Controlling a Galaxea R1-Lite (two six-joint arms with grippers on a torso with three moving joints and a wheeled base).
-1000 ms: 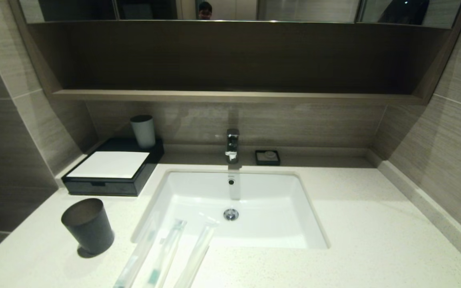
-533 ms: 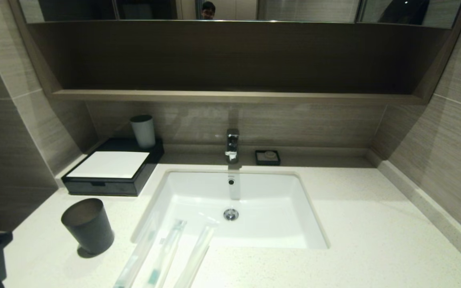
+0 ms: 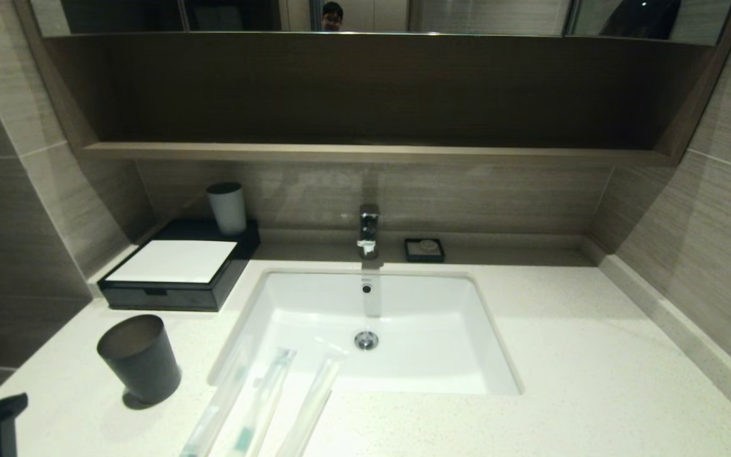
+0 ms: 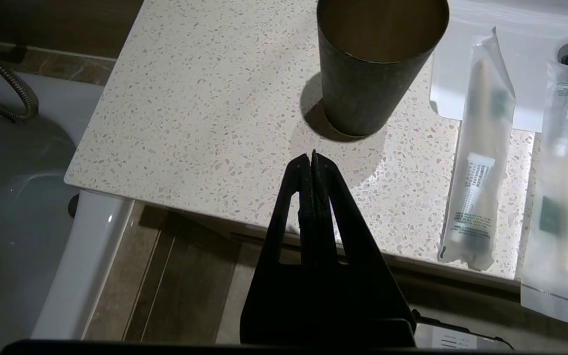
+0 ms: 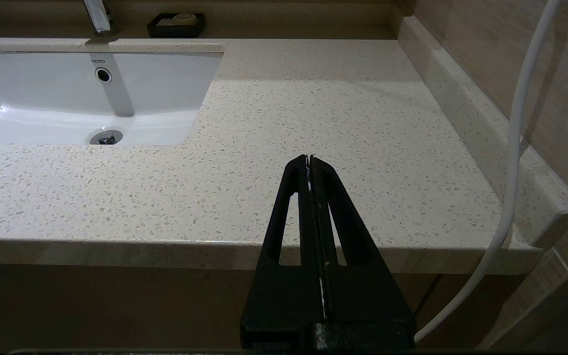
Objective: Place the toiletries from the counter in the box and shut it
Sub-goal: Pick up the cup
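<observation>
The left gripper (image 4: 312, 162) is seen with its fingers pressed together and nothing held, poised over the front left corner of the counter (image 3: 594, 381), just short of the dark cup (image 4: 380, 64). The toiletries (image 3: 264, 400), three slim wrapped packets, are laid side by side at the front edge of the counter, their far ends reaching over the rim of the sink (image 3: 289, 298). In the left wrist view two of them are shown, the nearer packet (image 4: 476, 162) and the toothbrush packet (image 4: 557, 192), both lying off to the sink side of the fingertips, with their long axes running roughly front to back. The left arm is judged the nearer one. The right gripper (image 5: 312, 165) is closed and empty over the bare right part of the counter. The box (image 3: 175, 273) is set well back on the left, its drawer shut, with a pale cup (image 3: 227, 208) on its rear corner. The dark cup stands between gripper and box and may hinder the carry.
</observation>
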